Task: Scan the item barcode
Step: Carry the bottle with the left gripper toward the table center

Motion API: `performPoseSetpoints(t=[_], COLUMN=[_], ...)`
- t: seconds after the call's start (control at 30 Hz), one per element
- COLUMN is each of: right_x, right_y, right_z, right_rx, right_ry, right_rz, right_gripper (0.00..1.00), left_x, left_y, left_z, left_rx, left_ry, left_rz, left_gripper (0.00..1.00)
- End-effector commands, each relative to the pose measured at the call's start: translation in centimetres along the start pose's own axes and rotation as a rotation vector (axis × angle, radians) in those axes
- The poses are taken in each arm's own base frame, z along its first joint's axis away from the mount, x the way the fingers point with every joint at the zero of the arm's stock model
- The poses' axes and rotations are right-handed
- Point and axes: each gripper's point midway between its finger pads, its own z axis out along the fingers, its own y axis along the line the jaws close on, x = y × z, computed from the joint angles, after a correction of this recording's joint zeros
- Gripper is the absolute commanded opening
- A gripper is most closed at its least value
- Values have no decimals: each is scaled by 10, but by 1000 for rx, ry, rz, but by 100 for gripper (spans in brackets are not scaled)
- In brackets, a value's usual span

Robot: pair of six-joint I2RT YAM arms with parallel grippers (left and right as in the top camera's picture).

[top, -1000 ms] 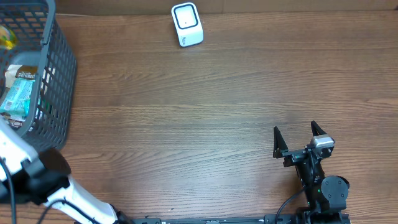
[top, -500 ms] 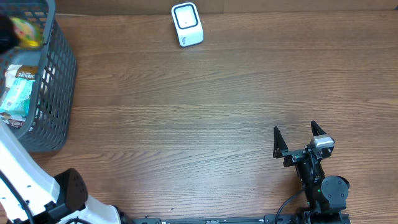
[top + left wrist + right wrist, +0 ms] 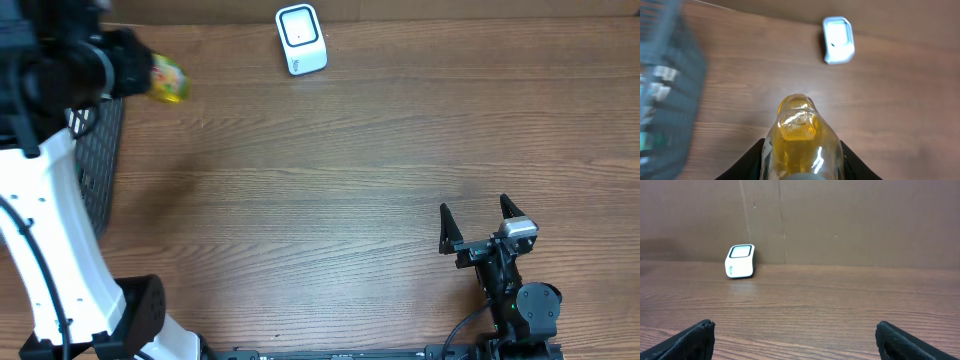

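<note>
Near the far left corner of the brown wooden table (image 3: 350, 180), my left gripper (image 3: 802, 161) gripped the amber-yellow plastic bottle (image 3: 799, 132). Its long axis pointed forward, and the small white box-shaped scanner (image 3: 838, 39) at the far edge lay ahead, slightly right. The right gripper (image 3: 480, 222) stood open, well apart.

Overhead straight down, both wrist views share scanner (image 3: 301, 38)

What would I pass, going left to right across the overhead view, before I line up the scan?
In order: grey plastic mesh basket → yellow plastic bottle → white box-shaped barcode scanner → black right gripper, open.
</note>
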Motion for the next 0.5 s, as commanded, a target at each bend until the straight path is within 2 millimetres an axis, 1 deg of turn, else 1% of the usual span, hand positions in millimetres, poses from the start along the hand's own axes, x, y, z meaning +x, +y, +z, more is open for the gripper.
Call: performPoseSetpoints(t=[0.0, 0.1, 0.2, 0.27, 0.37, 0.4, 0.47], right_x=[2, 2, 2, 2, 2, 2, 2], right_y=[-1, 0, 0, 0, 0, -1, -1], right_z=[0, 0, 0, 0, 0, 0, 0], right_rx=[1, 1, 1, 1, 1, 1, 1], right_ry=[-1, -2, -1, -1, -1, -1, -2], right_rz=[-5, -5, -5, -5, -5, -5, -5], right_gripper=[100, 100, 100, 100, 100, 100, 100], left_x=[10, 23, 35, 46, 65, 71, 84], left_y=[-29, -47, -70, -85, -110, -115, -127], left_z=[-13, -7, 1, 7, 20, 24, 34], left_rx=[24, 5, 10, 20, 47, 48, 49], left_ry=[-11, 24, 54, 88, 144, 162, 203], left_rz=[17, 14, -8, -29, 5, -5, -21], left_gripper=[37, 36, 35, 36, 38, 35, 34])
